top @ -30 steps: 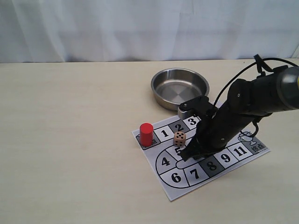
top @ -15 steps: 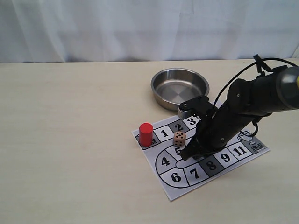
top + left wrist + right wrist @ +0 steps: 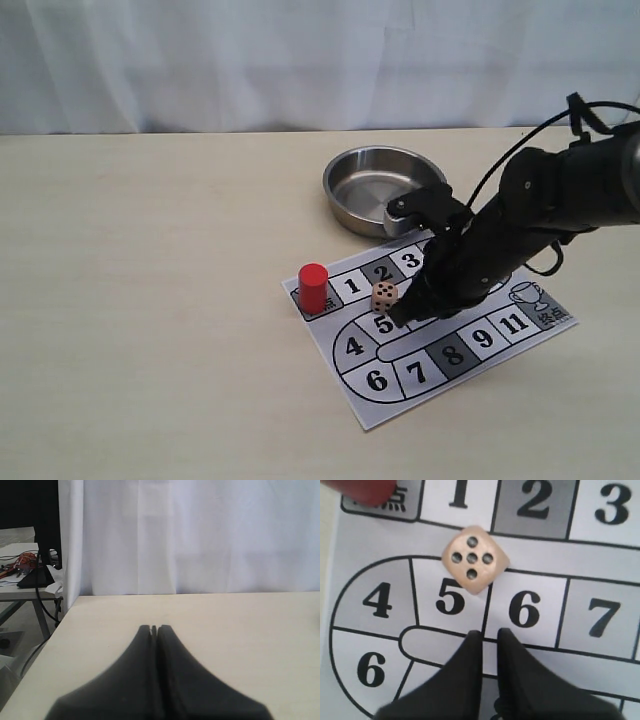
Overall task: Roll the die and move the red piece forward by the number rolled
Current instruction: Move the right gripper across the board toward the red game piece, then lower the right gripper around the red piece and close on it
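Observation:
The die (image 3: 384, 296) lies on the numbered paper board (image 3: 415, 372) between the squares 2 and 5, five pips up (image 3: 475, 559). Left of square 1, on the start square, stands the red piece (image 3: 313, 288); only its blurred edge (image 3: 365, 491) shows in the right wrist view. My right gripper (image 3: 396, 318) hovers just right of the die, over squares 5 and 6. Its jaws (image 3: 490, 632) are nearly together with a thin gap and nothing between them. My left gripper (image 3: 155, 628) is shut and empty over bare table, outside the exterior view.
A steel bowl (image 3: 385, 188) sits behind the board, close to the right arm's wrist. A white curtain (image 3: 300, 60) runs along the table's far edge. In the left wrist view the table's edge (image 3: 60, 625) drops off beside a cluttered side table (image 3: 25, 575).
The right arm has risen and drawn back a little toward the bowl, so its fingertips sit higher beside the die. The die and the red piece have not moved.

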`<action>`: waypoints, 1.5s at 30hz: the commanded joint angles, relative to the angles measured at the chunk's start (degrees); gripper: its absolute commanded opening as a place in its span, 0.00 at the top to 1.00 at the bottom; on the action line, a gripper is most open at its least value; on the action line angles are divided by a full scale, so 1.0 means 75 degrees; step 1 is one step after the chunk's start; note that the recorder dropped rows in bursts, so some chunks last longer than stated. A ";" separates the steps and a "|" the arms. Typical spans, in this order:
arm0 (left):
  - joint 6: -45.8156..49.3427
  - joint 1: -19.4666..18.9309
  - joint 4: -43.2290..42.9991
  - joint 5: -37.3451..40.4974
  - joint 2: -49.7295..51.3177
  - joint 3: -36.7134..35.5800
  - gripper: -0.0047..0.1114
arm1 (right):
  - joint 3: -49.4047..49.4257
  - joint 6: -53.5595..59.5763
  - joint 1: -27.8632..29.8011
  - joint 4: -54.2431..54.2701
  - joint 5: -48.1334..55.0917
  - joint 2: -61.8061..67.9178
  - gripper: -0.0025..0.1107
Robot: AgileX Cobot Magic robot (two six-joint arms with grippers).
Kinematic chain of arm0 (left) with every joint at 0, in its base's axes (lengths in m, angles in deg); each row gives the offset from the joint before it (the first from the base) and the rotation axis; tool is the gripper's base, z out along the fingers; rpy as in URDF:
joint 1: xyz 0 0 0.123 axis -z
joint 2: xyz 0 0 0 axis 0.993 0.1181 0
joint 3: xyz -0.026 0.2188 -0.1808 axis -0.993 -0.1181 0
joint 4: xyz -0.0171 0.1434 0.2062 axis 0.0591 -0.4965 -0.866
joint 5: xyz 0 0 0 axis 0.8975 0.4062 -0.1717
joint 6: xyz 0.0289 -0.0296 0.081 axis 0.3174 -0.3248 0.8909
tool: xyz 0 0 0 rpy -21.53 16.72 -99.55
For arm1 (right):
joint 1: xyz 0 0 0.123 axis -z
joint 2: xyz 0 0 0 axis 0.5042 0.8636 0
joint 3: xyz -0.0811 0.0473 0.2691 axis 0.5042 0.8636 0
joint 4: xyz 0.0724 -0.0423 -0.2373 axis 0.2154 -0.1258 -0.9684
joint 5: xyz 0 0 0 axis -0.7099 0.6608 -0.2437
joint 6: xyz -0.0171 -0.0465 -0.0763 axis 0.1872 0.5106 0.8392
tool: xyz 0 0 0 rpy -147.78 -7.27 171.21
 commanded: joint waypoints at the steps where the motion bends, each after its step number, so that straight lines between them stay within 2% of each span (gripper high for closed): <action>1: -0.0017 0.0001 0.0009 -0.0084 -0.0009 0.0040 0.96 | -0.0128 0.0073 -0.0006 0.0044 0.0101 -0.0548 0.81; 7: -0.0017 0.0001 0.0009 -0.0084 -0.0009 0.0040 0.96 | -0.0782 0.0123 -0.0069 0.1001 0.0890 -0.0600 0.62; 11: -0.0017 0.0001 0.0009 -0.0084 -0.0009 0.0040 0.96 | -0.1098 0.0274 -0.0598 0.1014 0.0948 -0.0550 0.51; 19: -0.0017 0.0001 0.0023 -0.0080 -0.0009 0.0040 0.96 | -0.1376 0.0246 -0.1381 0.1014 -0.0740 -0.0260 0.36; 23: -0.0017 0.0001 0.0023 -0.0080 -0.0009 0.0040 0.96 | -0.1376 0.0246 -0.1422 0.1044 -0.1565 0.0148 0.36; 45: -0.0017 0.0001 0.0010 -0.0080 -0.0009 0.0040 0.96 | -0.1376 0.0317 -0.1517 0.1882 -0.1662 0.0855 0.36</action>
